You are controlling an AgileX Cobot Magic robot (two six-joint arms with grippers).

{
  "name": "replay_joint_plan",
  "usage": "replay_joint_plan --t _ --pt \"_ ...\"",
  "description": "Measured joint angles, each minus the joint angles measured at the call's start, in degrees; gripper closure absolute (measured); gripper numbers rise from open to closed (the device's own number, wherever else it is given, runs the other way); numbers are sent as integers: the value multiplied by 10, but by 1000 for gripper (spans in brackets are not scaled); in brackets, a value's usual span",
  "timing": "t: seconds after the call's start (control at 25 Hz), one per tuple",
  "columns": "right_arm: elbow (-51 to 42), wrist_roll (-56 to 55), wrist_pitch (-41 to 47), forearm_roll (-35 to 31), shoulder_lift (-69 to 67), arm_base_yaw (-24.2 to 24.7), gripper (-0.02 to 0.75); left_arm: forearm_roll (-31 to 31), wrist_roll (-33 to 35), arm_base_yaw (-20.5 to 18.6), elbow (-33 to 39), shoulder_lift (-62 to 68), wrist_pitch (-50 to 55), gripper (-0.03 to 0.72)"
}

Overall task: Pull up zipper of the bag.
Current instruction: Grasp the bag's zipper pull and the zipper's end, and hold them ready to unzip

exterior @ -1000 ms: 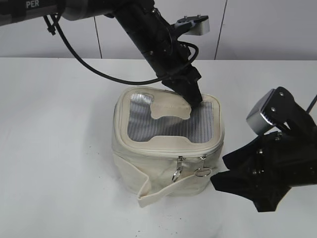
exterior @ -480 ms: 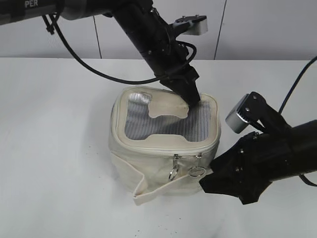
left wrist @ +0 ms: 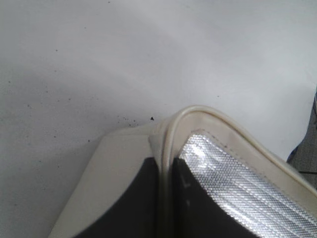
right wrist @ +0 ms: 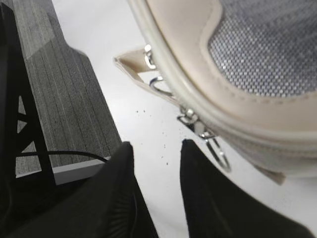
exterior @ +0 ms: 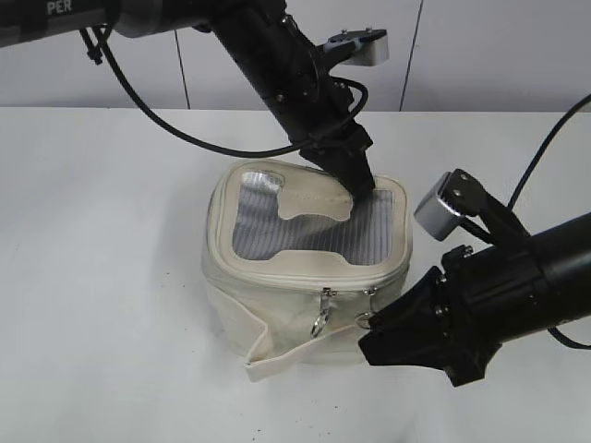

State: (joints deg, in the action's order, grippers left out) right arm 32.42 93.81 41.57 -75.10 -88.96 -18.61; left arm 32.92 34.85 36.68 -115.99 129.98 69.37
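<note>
The cream bag [exterior: 277, 300] stands mid-table, its grey mesh lid panel [exterior: 305, 231] facing up. The zipper [exterior: 305, 281] runs round the lid rim. Two silver sliders sit at the front, each with a ring pull: one left [exterior: 319, 323], one right [exterior: 366, 319]. My left gripper [exterior: 362, 182] is shut on the lid's far rim [left wrist: 167, 144], one finger on each side. My right gripper [exterior: 369, 343] is open and empty, low in front of the bag, its tips just beside the right ring pull [right wrist: 218, 153]. In the right wrist view [right wrist: 156, 144] the gap between the jaws shows bare table.
The loose cream strap [exterior: 277, 355] hangs off the bag's front left and lies on the white table [exterior: 111, 277]. A black cable [exterior: 157, 115] trails behind the left arm. The right wrist view shows the table edge [right wrist: 74, 171] and grey floor [right wrist: 64, 99] beyond it.
My right gripper has moved left and closer to the bag's front, up to the right ring pull. The bag has shifted slightly left. The left gripper keeps its hold on the rim.
</note>
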Motion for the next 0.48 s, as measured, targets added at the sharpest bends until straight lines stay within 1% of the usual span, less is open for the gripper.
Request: replay_joint_plan --t 0.12,0.24,0.36,0.48 --pt "0 -16 -3 14 1 0 477 1 0 0 0 0 0 646" --pt "0 -19 -15 -7 1 0 486 1 0 0 0 0 0 646" --pt "0 -19 -30 -33 1 0 520 1 0 0 0 0 0 646" --pt "0 -19 -38 -38 1 0 570 1 0 0 0 0 0 646"
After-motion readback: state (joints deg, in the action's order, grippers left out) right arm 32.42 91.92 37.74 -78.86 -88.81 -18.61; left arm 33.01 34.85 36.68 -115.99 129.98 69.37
